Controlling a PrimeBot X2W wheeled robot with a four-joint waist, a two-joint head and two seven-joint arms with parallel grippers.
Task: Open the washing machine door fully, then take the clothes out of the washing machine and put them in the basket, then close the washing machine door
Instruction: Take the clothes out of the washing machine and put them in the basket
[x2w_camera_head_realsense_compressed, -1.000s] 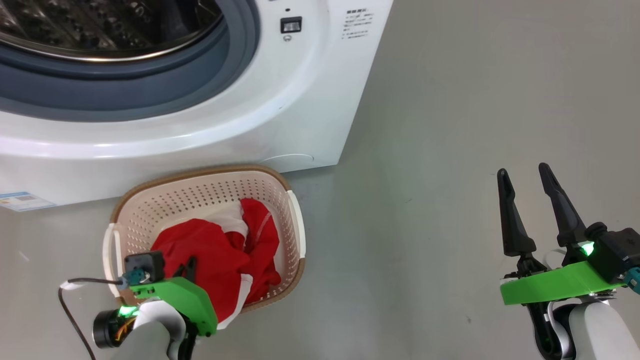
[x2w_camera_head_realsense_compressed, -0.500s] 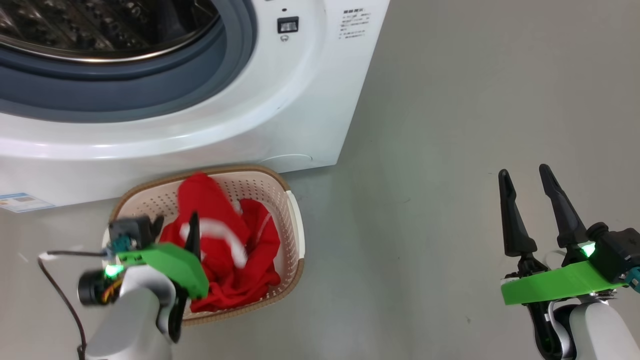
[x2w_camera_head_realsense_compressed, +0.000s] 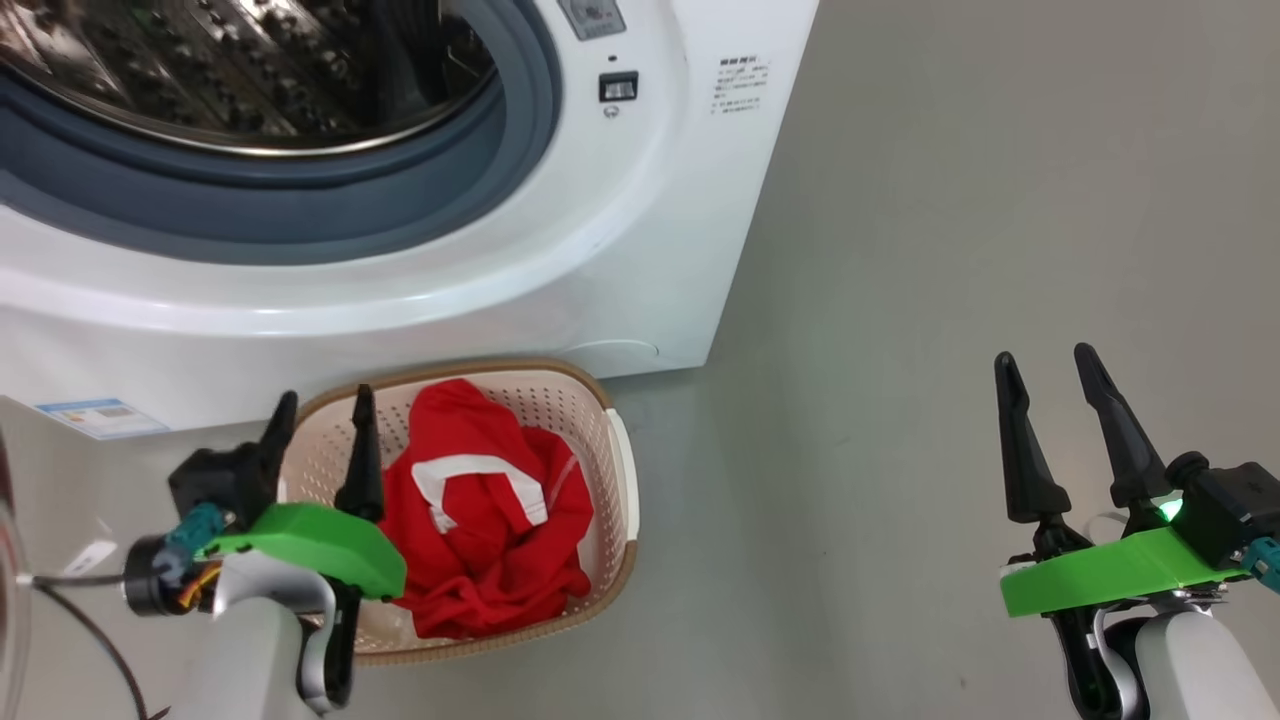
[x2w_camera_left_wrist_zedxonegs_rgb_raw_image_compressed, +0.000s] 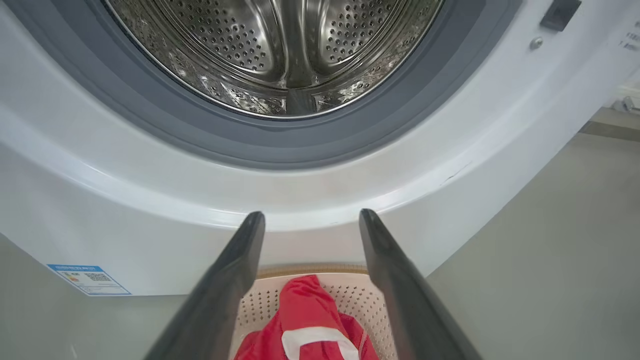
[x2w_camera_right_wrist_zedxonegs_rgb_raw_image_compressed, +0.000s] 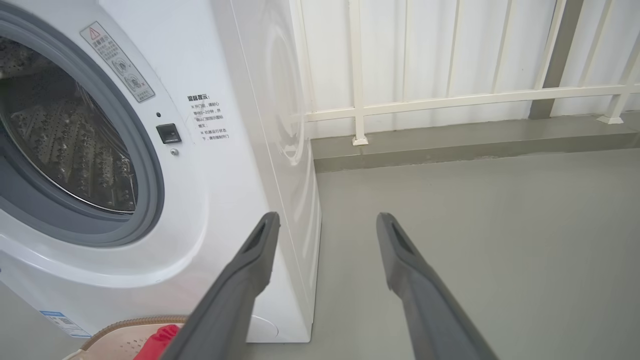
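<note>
Red fabric clothes (x2w_camera_head_realsense_compressed: 480, 540) in cream perforated basket (x2w_camera_head_realsense_compressed: 565, 400), lower left. Left gripper (x2w_camera_head_realsense_compressed: 325, 395), right gripper (x2w_camera_head_realsense_compressed: 1044, 355) both gape empty; picking up the red clothes looks next.

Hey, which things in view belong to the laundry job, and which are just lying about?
For the job: washing machine, clothes, basket, left gripper and right gripper, both open.
Just there: white railing, grey floor.
</note>
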